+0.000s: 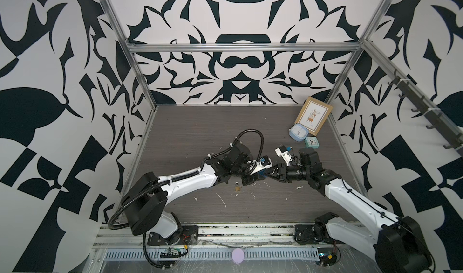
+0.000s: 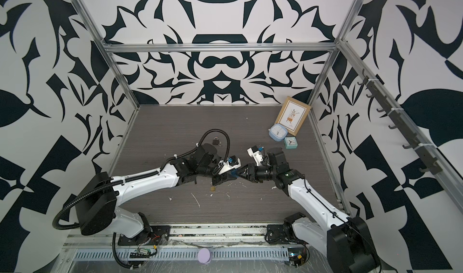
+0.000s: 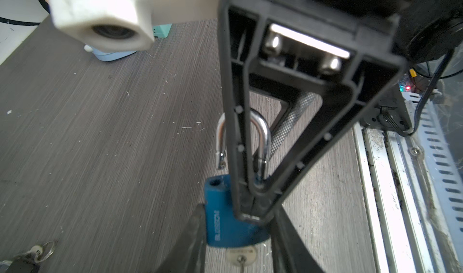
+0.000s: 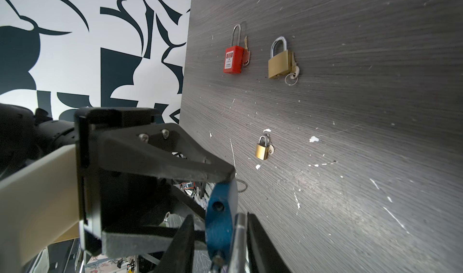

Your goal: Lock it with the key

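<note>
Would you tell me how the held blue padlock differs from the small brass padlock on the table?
The blue padlock has its shackle open; the small brass padlock is shut. The left gripper holds the blue padlock above the grey table; the brass one lies on it. Each has a key with it.

The dark grey wood-grain worktop (image 1: 188,128), flecked with white marks, carries a picture frame (image 1: 313,115) propped in its far right corner. A pale blue clock (image 1: 298,132) and a teal clock (image 1: 312,142) sit just in front of the frame. A small brass padlock (image 1: 237,187) lies near the middle and a black padlock (image 2: 216,140) farther back. The right wrist view shows a red padlock (image 4: 233,58) and a larger brass padlock (image 4: 278,62) lying side by side, each with a key.
</note>
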`<state>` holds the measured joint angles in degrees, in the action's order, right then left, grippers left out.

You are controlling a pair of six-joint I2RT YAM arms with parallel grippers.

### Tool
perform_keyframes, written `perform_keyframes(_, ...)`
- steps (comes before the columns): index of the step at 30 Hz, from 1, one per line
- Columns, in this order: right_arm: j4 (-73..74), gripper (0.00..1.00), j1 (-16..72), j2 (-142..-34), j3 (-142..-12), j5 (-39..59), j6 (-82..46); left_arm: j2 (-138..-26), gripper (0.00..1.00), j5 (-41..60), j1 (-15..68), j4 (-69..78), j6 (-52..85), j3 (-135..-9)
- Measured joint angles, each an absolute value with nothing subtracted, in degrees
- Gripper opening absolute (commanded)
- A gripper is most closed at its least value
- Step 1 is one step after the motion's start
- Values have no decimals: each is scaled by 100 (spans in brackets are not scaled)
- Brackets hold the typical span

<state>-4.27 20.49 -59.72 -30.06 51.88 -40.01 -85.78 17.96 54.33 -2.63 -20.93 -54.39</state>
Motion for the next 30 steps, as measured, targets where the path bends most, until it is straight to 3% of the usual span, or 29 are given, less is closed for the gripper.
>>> perform_keyframes(12, -193, 4, 2106, -6173, -2982, 5203, -4007, -8580, 0, 1831, 5406, -558, -2198, -5540)
perform_keyframes(13, -189, 0, 2110, -6187, -2982, 5201, -4007, -8584, 6, 1831, 5406, -572, -2206, -5540)
perform_keyframes(14, -187, 0, 2112, -6195, -2982, 5201, -4007, -8589, 21, 1831, 5404, -589, -2211, -5551)
perform_keyframes(17, -176, 0, 2115, -6195, -2982, 5203, -4007, -8613, 53, 1826, 5402, -661, -2224, -5607)
perform_keyframes(18, -163, 0, 2115, -6195, -2982, 5196, -4007, -8632, 58, 1831, 5402, -672, -2233, -5631)
perform_keyframes(21, -193, 0, 2115, -6193, -2978, 5133, -4010, -8674, 64, 1831, 5402, -668, -2224, -5710)
perform_keyframes(30, -207, 0, 2115, -6106, -2965, 5083, -4012, -8724, 65, 1756, 5402, -663, -2206, -5752)
